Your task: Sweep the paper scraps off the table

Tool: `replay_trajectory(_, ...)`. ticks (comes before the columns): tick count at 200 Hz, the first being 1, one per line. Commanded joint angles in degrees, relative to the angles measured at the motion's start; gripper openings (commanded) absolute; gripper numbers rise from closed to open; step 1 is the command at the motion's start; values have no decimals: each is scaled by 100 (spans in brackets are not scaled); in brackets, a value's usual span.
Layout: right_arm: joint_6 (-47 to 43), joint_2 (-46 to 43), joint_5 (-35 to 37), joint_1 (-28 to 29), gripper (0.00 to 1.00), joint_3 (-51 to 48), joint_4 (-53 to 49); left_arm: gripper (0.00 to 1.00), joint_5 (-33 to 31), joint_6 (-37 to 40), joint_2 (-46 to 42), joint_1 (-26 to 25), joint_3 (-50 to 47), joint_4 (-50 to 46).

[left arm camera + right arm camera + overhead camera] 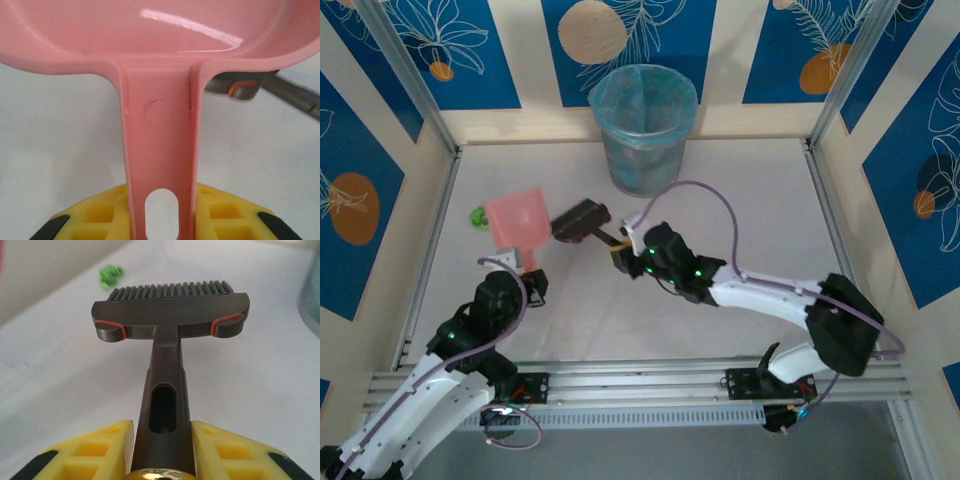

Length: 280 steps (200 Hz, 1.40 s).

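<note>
The left fingers (227, 215) grip the pink dustpan (513, 218) — the right fingers (95, 452) grip the dark brush (170, 315). Green paper scraps (477, 215) lie on the counter (750, 220) at the dustpan's 9 o'clock.

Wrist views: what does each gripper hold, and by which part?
The left gripper holds the flat pink plastic dustpan by its handle's end; the right gripper holds the dark grey bristle brush by its handle's end.

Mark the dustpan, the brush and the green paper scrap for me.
dustpan (513, 217), top view, middle of its pink pan.
brush (170, 313), right wrist view, back of its head.
green paper scrap (477, 215), top view, its middle.
</note>
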Motion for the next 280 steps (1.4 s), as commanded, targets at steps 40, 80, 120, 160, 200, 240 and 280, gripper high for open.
replay_trajectory(40, -354, 2169, -478, 183, 0, 2345, 608, 0, -1631, -386, -574, -21, 20, -912)
replay_trajectory(80, -361, 3243, -865, 251, 0, 3639, 548, 0, -1994, -515, -706, -21, 24, -1140)
replay_trajectory(120, -295, 4339, -1066, 258, 0, 4924, 322, 0, -2276, -550, -715, -21, 81, -1305)
replay_trajectory(160, -385, 5238, -1168, 268, 0, 6085, 42, 0, -2370, -595, -746, -20, 71, -1378)
replay_trajectory(200, -393, 5992, -1288, 225, 0, 7030, -139, 0, -2416, -595, -724, -20, 58, -1369)
replay_trajectory(240, -288, 6791, -1555, 190, 0, 8211, -572, 0, -2451, -595, -713, -15, 59, -1375)
replay_trajectory(280, -302, 7460, -1513, 211, 0, 9190, -1030, 0, -2434, -575, -710, -17, 65, -1358)
